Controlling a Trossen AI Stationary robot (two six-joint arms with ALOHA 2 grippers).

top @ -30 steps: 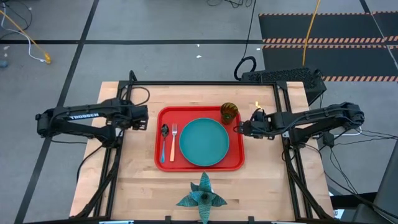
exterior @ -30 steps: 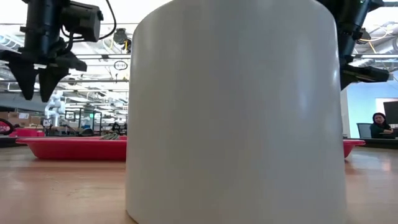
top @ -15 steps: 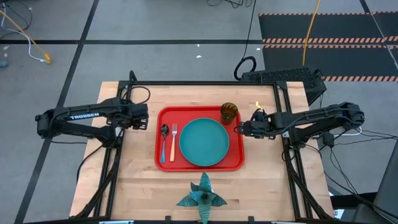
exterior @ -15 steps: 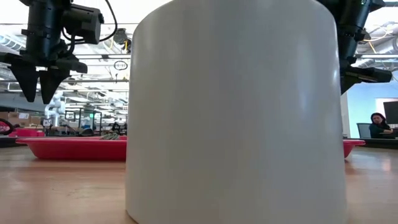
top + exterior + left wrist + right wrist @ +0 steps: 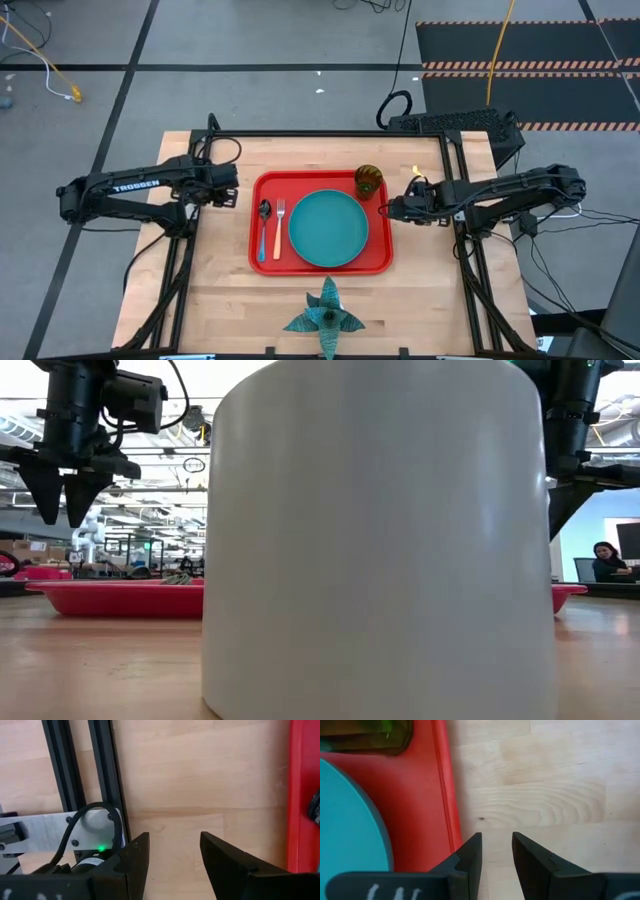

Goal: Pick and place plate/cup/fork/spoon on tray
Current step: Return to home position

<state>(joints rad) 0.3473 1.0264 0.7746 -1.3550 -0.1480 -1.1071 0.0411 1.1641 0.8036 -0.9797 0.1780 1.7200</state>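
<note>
The red tray (image 5: pixel 375 262) lies mid-table. On it rest the teal plate (image 5: pixel 328 227), the cup (image 5: pixel 369 180) on its side in the far right corner, and left of the plate the orange-handled fork (image 5: pixel 279 228) and the blue-handled spoon (image 5: pixel 263 232), side by side. My left gripper (image 5: pixel 232 188) hangs open above bare wood just left of the tray, fingers pointing down (image 5: pixel 175 855). My right gripper (image 5: pixel 388 209) stands open over the wood just outside the tray's right rim (image 5: pixel 447 795), nothing between its fingers (image 5: pixel 497 852).
A teal star-shaped folded object (image 5: pixel 325 315) lies near the table's front edge. Black frame rails (image 5: pixel 107 775) run along both table sides. In the low view a wide white cylinder (image 5: pixel 375 540) blocks the middle. A person (image 5: pixel 608 560) sits far behind.
My right gripper has tipped a little steeper, its fingertips swinging slightly away from the tray toward the table's right edge. The things on the tray have not moved.
</note>
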